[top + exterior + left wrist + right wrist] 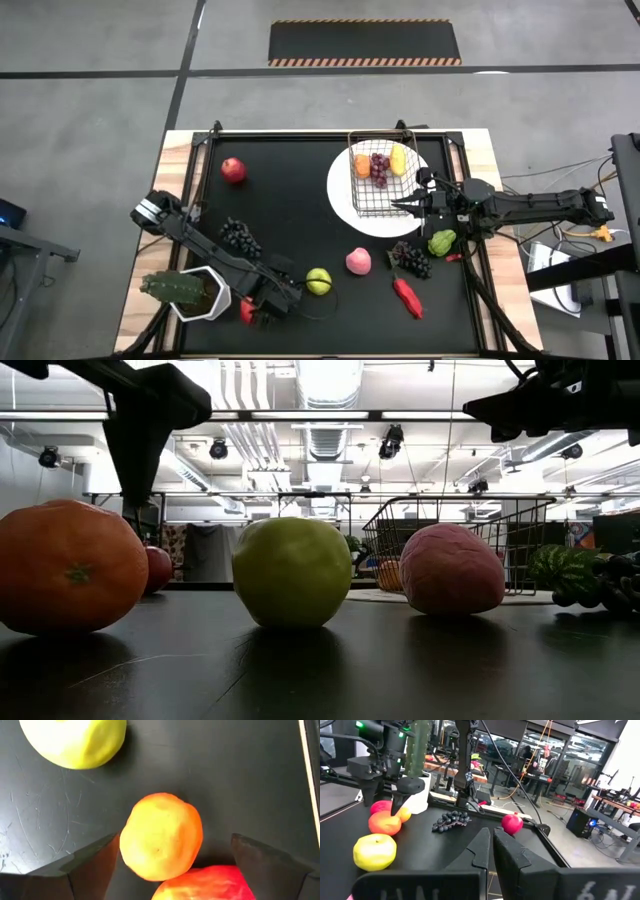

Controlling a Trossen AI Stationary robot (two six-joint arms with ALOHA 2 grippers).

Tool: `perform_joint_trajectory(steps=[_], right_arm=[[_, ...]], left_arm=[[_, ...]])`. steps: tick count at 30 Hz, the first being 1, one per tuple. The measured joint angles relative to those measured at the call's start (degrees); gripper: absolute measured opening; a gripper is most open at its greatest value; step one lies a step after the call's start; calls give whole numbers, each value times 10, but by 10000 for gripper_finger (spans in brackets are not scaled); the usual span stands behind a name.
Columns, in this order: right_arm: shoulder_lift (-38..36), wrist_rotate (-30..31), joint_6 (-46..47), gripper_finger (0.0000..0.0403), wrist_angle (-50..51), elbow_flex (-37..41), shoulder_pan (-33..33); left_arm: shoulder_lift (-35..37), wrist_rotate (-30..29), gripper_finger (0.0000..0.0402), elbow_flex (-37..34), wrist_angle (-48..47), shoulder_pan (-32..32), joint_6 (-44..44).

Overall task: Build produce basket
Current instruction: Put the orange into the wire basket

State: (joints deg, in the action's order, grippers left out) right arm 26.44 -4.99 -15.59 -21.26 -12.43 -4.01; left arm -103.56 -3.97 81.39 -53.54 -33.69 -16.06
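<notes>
The wire basket [383,180] stands on a round white plate [345,200] at the far right. It holds an orange, purple grapes and a yellow mango. My left gripper [262,305] hangs open near the front edge, just above an orange [161,836], with one finger on each side of it. A red fruit [205,882] lies against the orange. A green apple [318,281] and a pink peach [358,262] rest on the mat nearby. My right gripper [408,205] is shut and empty at the basket's near right rim.
A red apple [233,169] lies far left and dark grapes [240,238] beside my left arm. More dark grapes [410,260], a green pepper [442,242] and a red pepper [407,296] lie near right. A cactus in a white pot [185,292] stands at the front left.
</notes>
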Motion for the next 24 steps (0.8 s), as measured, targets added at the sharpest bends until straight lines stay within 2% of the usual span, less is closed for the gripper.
perform_joint_trajectory(steps=[9, 20, 24], right_arm=[[0, 0, 2, 13, 0, 0, 0], [0, 0, 2, 13, 0, 0, 0], [0, 0, 7, 13, 0, 0, 0]], left_arm=[[13, 3, 377, -66, 100, 0, 0], [27, 3, 377, -138, 161, 0, 0], [33, 3, 364, -151, 167, 0, 0]])
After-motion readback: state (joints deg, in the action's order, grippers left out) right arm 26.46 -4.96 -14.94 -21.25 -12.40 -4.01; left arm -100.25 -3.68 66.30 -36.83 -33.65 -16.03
